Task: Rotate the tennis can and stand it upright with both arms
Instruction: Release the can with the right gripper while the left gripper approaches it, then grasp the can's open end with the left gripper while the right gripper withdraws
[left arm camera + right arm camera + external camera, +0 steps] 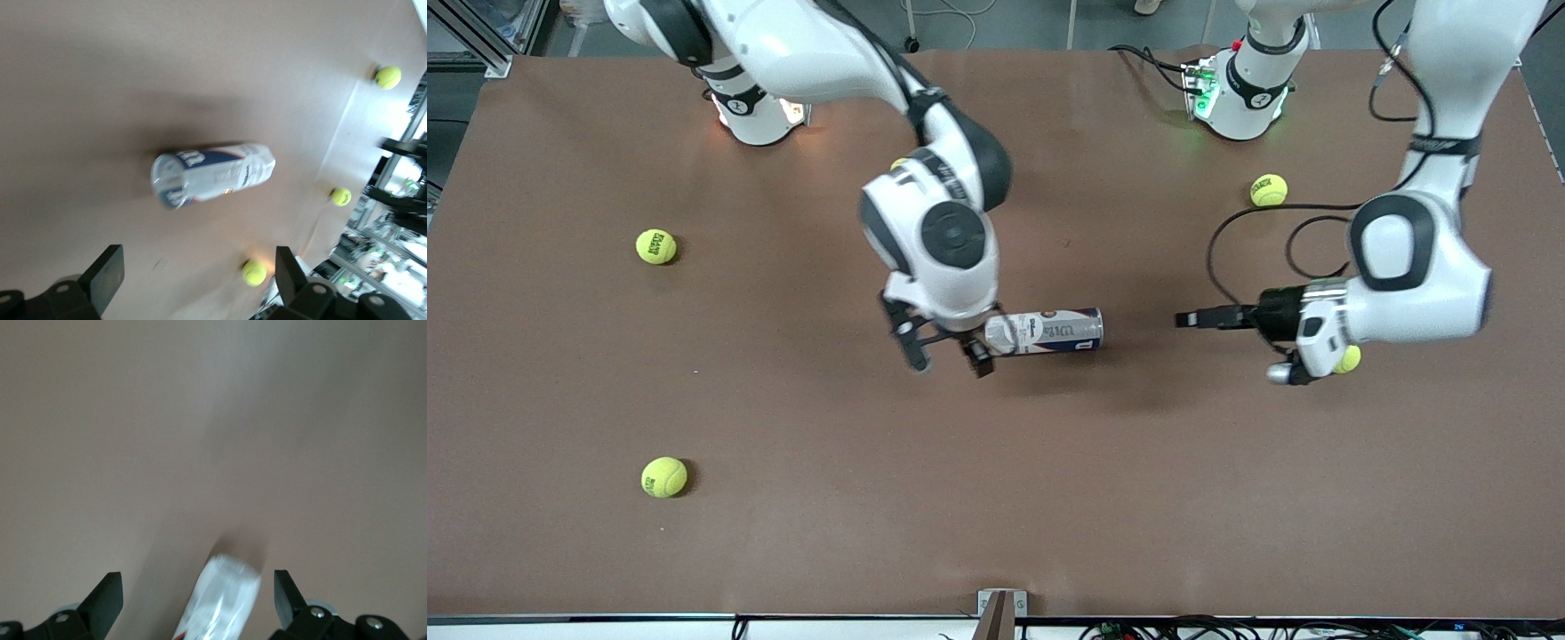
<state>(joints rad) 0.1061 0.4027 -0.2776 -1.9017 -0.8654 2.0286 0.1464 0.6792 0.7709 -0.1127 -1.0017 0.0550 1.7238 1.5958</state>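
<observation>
The tennis can (1049, 331) lies on its side mid-table, its clear end toward the right arm's end and its navy-and-white label toward the left arm's end. My right gripper (947, 358) points down at the clear end, open and holding nothing. In the right wrist view the can's end (223, 600) shows between the spread fingers of that gripper (198, 587), clear of both. My left gripper (1183, 318) slants down, aimed at the can's label end from a short gap, open and empty. The left wrist view shows the can (213, 175) ahead of the open left gripper (199, 277).
Yellow-green tennis balls lie scattered: two toward the right arm's end (656, 246) (663, 476), one near the left arm's base (1268, 189), one half hidden under the left wrist (1349, 358), one peeking from under the right forearm (898, 164). A black cable (1227, 231) loops by the left arm.
</observation>
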